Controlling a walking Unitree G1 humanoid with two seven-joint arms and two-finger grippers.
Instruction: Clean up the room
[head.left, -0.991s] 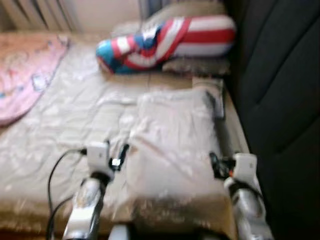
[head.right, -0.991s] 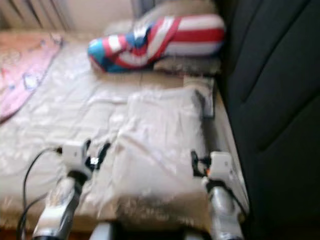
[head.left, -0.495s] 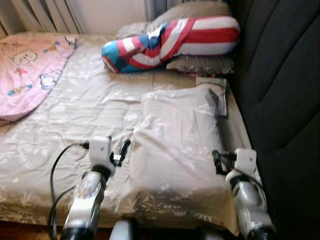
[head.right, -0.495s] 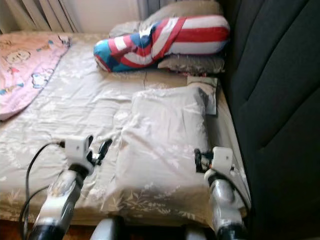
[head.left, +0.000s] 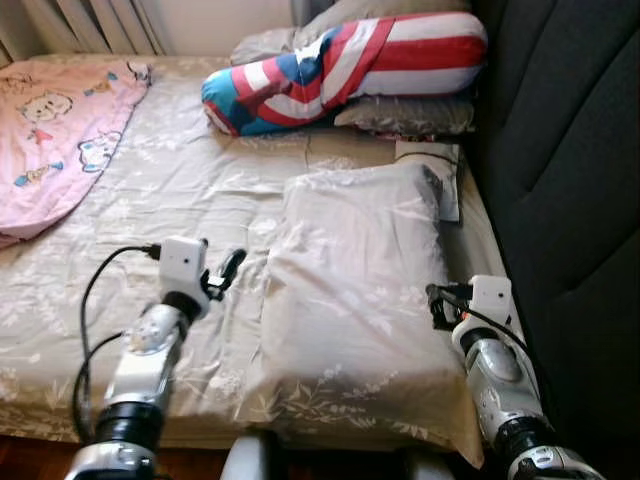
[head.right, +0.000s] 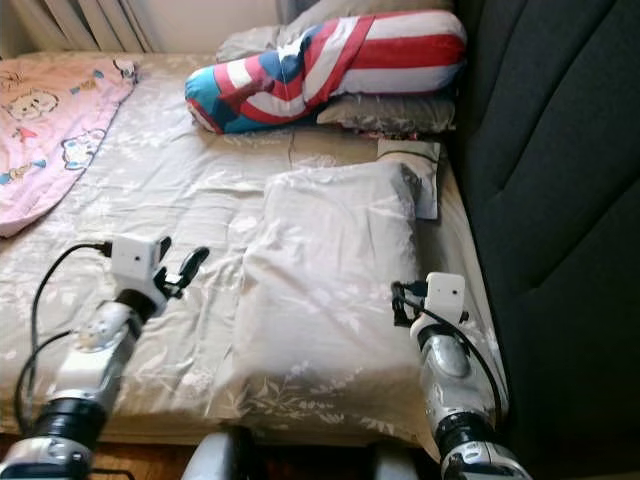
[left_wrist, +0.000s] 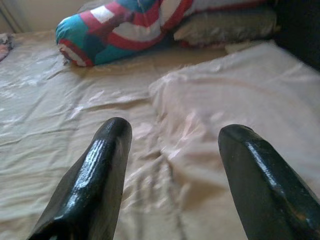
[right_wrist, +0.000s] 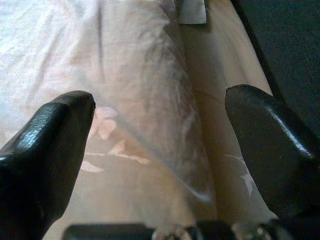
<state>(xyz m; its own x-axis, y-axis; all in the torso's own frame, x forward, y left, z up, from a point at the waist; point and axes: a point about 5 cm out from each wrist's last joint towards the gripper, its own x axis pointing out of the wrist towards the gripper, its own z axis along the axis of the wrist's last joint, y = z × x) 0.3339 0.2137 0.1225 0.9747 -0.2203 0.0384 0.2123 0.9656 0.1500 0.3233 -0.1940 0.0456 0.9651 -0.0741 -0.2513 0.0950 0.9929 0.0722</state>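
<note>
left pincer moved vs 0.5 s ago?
Yes. The left pincer has gone forward up the bed, still beside the beige pillow's middle. The camera shifted too.

The bed (head.left: 150, 200) is viewed from the head, forward and down, by both eye views, which share nearly the whole scene. The beige pillow (head.left: 355, 290), at 12 o'clock, is seen close up by each wrist view, looking along its open fingers from either side.
</note>
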